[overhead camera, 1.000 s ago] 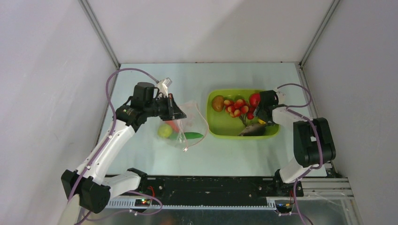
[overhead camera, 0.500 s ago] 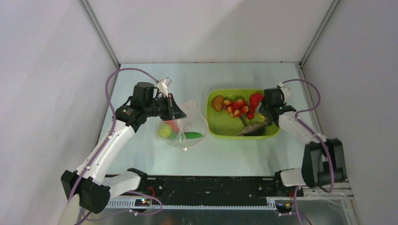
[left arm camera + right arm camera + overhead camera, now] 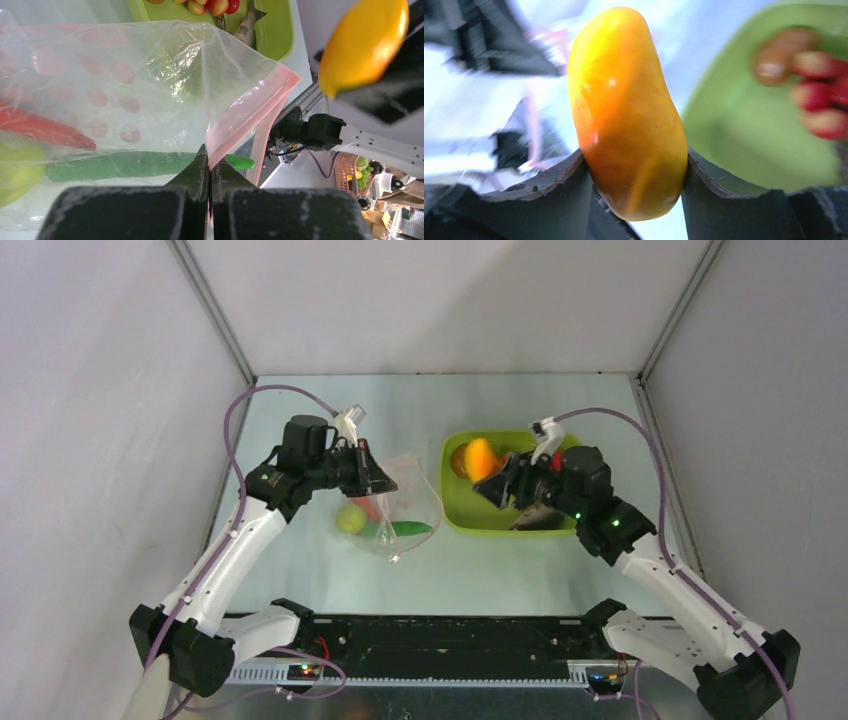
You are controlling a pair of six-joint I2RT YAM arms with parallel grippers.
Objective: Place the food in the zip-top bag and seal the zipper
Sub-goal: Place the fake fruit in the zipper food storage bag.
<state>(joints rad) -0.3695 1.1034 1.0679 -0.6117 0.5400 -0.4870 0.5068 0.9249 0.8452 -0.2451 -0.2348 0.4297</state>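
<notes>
- Your right gripper is closed part-way on the orange-yellow piece, with one finger pressed against each flank of its lower half.
- In the right wrist view that piece's long axis stands straight up out of the fingers, crosswise to the squeeze, with the narrower end farthest from the wrist.
- From the top camera you can see it held above the left end of the lime-green tub, the end nearest the zip-top bag.
- Your left gripper is pinched tight on the bag's mouth edge, right at the zipper, and holds that edge up off the table.
- The zipper runs from those fingertips up and to the right to a corner. Its two pink lips stand apart there, so it is unsealed.
- Inside the bag you have a lime, a red piece and the long green pod. The pod lies lengthwise along the bottom, with its tip toward the tub.
</notes>
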